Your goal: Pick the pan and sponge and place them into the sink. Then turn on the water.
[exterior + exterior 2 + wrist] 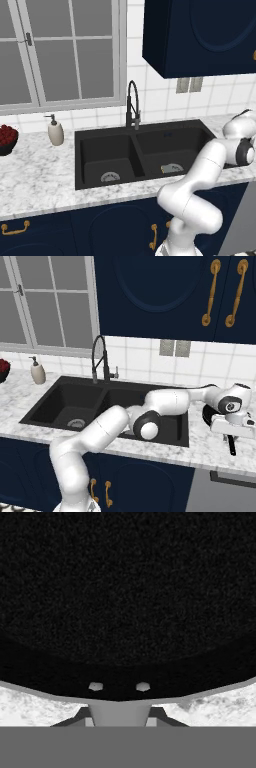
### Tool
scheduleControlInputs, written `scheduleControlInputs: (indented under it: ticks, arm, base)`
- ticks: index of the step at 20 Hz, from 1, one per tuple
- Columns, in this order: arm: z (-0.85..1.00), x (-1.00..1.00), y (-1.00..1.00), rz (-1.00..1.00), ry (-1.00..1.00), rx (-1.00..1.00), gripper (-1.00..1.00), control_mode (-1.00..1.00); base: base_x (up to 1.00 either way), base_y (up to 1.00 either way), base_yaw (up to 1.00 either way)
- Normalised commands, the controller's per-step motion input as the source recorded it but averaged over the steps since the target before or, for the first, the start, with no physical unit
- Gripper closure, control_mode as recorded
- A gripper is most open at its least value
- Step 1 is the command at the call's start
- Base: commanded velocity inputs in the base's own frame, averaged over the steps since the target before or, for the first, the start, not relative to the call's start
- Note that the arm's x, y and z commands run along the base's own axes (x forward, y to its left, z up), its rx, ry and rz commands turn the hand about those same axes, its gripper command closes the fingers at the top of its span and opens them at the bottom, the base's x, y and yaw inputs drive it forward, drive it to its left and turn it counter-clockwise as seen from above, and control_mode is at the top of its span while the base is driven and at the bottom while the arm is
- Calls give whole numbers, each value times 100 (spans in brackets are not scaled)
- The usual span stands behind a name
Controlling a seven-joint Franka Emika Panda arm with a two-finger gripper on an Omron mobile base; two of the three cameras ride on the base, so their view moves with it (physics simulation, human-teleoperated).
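Observation:
The black pan [206,415] rests on the marble counter to the right of the sink [50,401], mostly hidden under my hand. My gripper [231,431] sits over its handle [231,446]. In the hand view the pan [125,587] spreads across the top, and its grey handle [119,711] with two rivets lies between my dark fingertips, my gripper [119,719] shut on it. A small block with a yellow edge, the sponge [164,170], lies beside the drain in the right basin of the sink [105,137]. The black gooseneck faucet [132,102] stands behind the divider with no water running.
A beige soap dispenser [55,131] and a dark bowl of red fruit [6,139] stand on the counter left of the sink. My white arm stretches across the right basin. Dark blue wall cabinets [150,296] hang above the counter.

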Motion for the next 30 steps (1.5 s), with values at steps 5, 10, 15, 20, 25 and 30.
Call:
scheduleControlInputs:
  ticks: [5, 10, 15, 20, 25, 30]
  arm:
    - [0, -19, 24, 4, -3, -1, 100, -100]
    - [0, -94, 100, 11, -33, -9, 100, -100]
    - [-14, -96, 100, 5, -48, -17, 100, -100]
    - [-39, -71, 100, 1, -49, -31, 100, -100]
    - [-5, -31, 100, 2, -26, -41, 100, -100]
    - [1, 5, 100, 8, -6, -45, 100, -100]
  base:
    - [0, 0, 0]
    - [0, 0, 0]
    - [0, 0, 0]
    - [0, 0, 0]
    - [0, 0, 0]
    - [0, 0, 0]
